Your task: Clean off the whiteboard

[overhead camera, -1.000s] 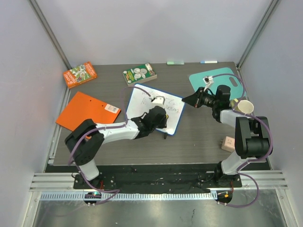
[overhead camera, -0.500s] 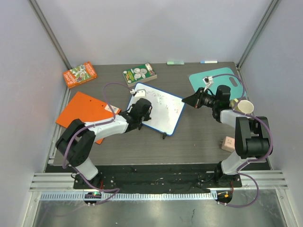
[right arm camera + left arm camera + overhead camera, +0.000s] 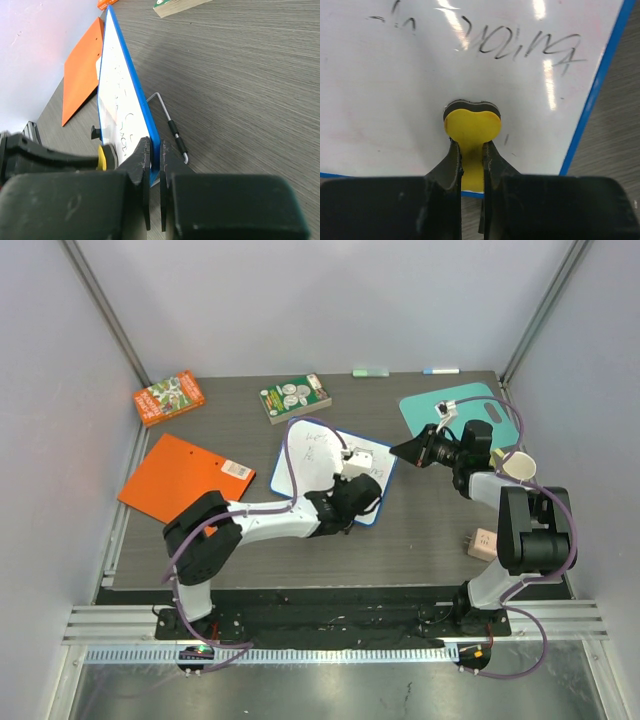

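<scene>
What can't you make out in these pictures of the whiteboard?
Top view: the left arm covers the near right part of the whiteboard.
Left wrist view: glare and the top edge cut the handwriting; the yellow eraser hides what's beneath.
Right wrist view: board seen edge-on, writing too foreshortened; the right gripper hides the clamped edge.

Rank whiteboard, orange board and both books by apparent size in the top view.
1. The whiteboard and orange board: largest, too alike to rank.
2. Then green book and orange book: smaller, alike.
</scene>
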`<act>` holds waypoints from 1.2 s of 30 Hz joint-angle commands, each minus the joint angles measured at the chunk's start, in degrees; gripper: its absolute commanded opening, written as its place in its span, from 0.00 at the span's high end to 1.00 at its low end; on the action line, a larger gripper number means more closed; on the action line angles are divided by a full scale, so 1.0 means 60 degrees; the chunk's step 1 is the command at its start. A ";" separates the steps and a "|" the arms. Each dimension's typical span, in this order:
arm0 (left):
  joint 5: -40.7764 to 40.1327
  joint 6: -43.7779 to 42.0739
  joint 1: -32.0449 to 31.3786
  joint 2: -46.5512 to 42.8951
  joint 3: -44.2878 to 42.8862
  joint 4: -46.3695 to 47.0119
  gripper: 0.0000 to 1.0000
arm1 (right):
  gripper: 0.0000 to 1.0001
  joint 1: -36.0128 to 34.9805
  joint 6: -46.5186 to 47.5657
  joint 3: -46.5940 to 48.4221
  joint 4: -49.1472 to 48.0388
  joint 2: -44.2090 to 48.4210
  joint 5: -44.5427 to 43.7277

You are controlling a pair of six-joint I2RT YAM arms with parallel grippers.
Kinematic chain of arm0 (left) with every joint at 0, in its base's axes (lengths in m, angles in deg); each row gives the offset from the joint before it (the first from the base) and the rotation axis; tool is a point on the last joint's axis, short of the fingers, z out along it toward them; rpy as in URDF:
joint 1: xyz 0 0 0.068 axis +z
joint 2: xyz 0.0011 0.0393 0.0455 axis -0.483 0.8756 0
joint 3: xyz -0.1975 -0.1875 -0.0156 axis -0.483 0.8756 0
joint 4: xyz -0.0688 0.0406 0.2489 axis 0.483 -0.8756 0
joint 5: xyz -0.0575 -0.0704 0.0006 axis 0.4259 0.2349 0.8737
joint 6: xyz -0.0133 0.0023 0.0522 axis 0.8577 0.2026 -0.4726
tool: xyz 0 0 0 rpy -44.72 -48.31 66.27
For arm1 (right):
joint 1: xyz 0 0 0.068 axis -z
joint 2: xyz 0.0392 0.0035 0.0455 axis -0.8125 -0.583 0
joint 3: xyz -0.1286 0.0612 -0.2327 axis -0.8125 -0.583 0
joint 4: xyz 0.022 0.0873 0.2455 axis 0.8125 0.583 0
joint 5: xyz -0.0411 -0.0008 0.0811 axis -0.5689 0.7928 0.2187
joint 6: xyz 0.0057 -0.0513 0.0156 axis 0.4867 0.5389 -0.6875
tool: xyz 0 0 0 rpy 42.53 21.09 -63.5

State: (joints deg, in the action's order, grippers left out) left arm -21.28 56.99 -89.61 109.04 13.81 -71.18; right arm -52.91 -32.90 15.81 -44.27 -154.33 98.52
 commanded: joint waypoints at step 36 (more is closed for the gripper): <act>0.3516 -0.1156 0.4877 -0.0263 -0.0672 0.0029 1.00 | 0.99 -0.0634 0.0862 0.0564 0.0424 0.0360 0.0444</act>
State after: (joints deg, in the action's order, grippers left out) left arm -1.28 51.11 -60.87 107.03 9.66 -71.23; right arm -55.75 -31.90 16.94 -41.54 -153.67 97.58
